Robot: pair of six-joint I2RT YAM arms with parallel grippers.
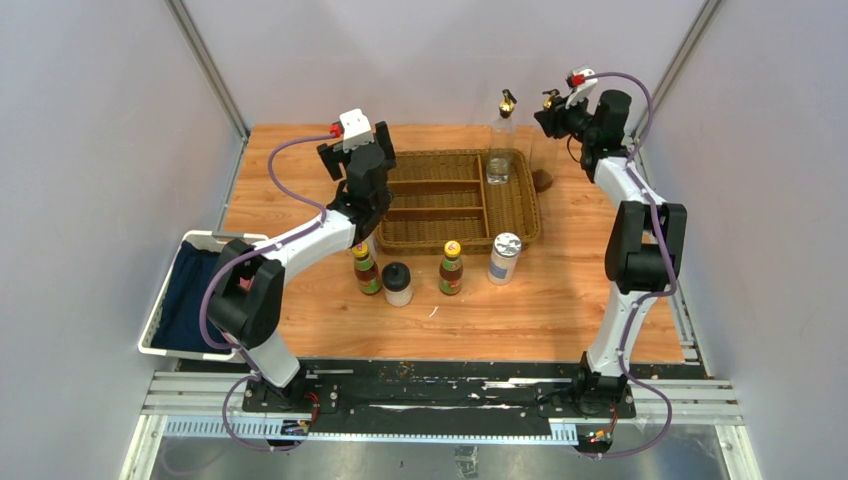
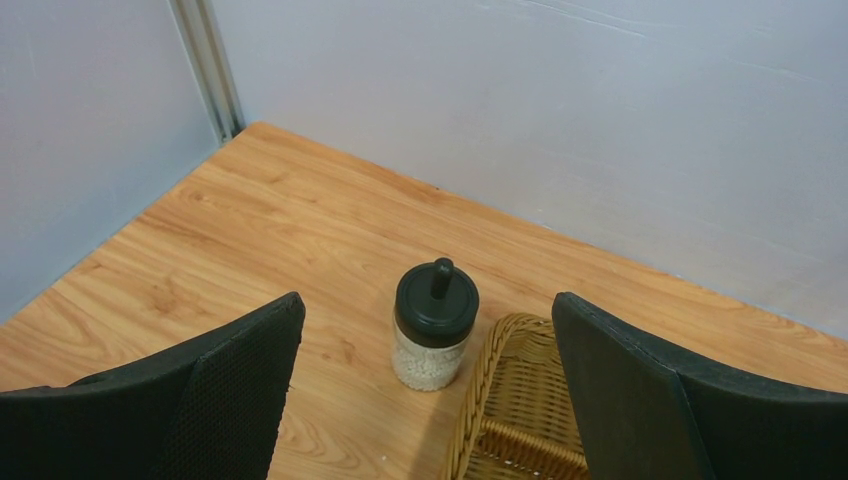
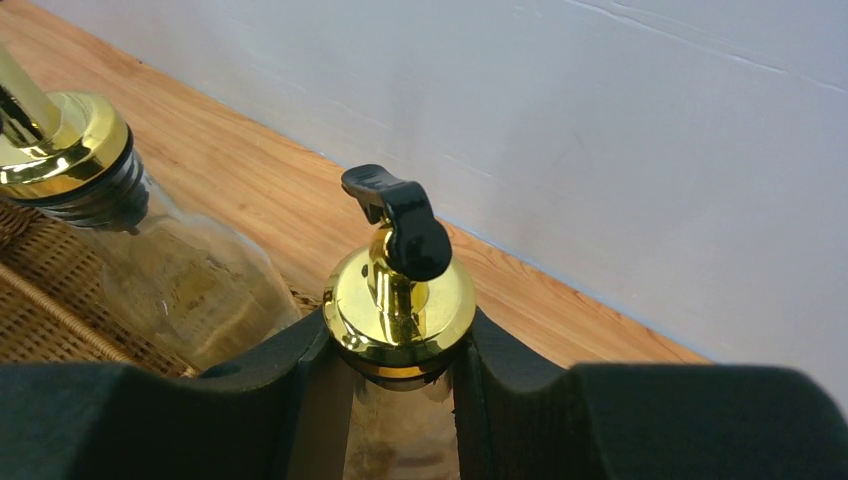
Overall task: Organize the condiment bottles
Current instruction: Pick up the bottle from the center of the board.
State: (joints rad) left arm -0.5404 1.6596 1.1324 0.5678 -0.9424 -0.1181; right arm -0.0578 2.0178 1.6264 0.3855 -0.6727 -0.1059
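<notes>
At the far right of the desk point(image 1: 560, 320), the right hand point(image 3: 400, 370) clamps a cruet point(image 3: 400, 300) below its gold cap, upright, likely against spills, near its twin point(image 1: 500, 150) in the tray point(image 1: 460, 246); the left hand point(image 2: 425, 330) gapes toward a black-lidded jar point(image 2: 435, 320).

A sauce bottle point(image 1: 366, 270), jar point(image 1: 397, 285), second sauce bottle point(image 1: 451, 270) and shaker point(image 1: 505, 258) are lining the tray's point(image 1: 440, 212) near side. The first two are standing close together, the rest leaving wider gaps. The table point(image 1: 560, 320) near the row is lying open. The left arm point(image 1: 355, 200) is hanging over the tray's left end, a second jar point(image 2: 435, 325) standing by its far left corner. A cruet point(image 1: 499, 150) is filling the far right compartment; the right gripper point(image 3: 398, 340) is clamping a second cruet point(image 3: 400, 300) beside it.
</notes>
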